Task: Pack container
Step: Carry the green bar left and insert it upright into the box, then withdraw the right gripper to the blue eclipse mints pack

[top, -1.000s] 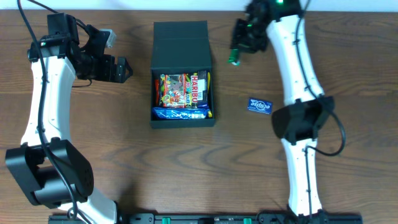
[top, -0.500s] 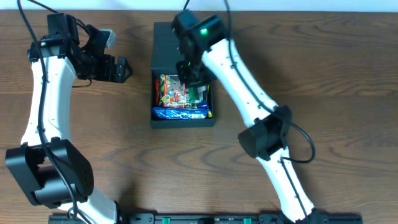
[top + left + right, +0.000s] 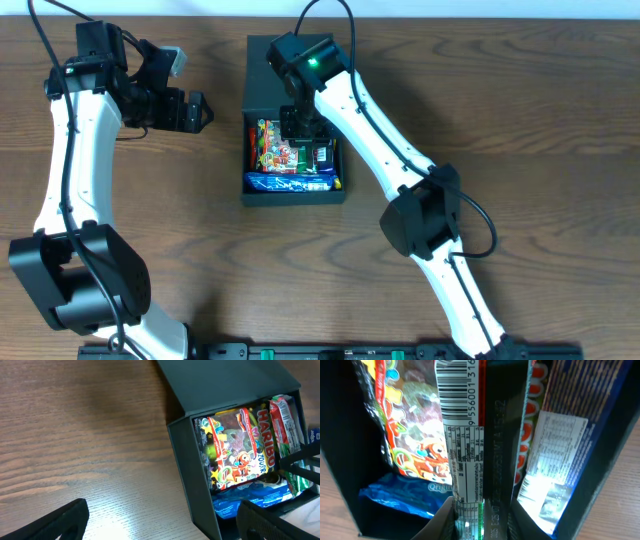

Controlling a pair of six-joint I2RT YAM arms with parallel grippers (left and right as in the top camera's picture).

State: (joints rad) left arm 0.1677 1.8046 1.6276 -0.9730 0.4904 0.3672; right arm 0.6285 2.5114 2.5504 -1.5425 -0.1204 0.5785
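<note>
The container [image 3: 262, 100] is a dark grey-green box in the middle of the table, its flap lid [image 3: 290, 55] folded back and open. Inside it lie a colourful Haribo packet [image 3: 276, 146] and a blue packet [image 3: 290, 183]. My right gripper [image 3: 308, 138] reaches down into the box's right side, shut on a slim red-and-green snack packet [image 3: 470, 435] with a barcode. That packet stands between the Haribo packet [image 3: 415, 440] and the box wall [image 3: 600, 475]. My left gripper [image 3: 192, 110] hovers open left of the box, with bare table between its fingers [image 3: 55, 522].
The right arm [image 3: 380, 140] stretches diagonally over the box's right edge and the table to the right of it. Brown wood table [image 3: 150, 220] surrounds the box. The left arm [image 3: 70, 150] runs along the left side.
My right arm swung from the table's back right leftward over the container with the snack packet and lowered it inside. The left arm has not moved.
</note>
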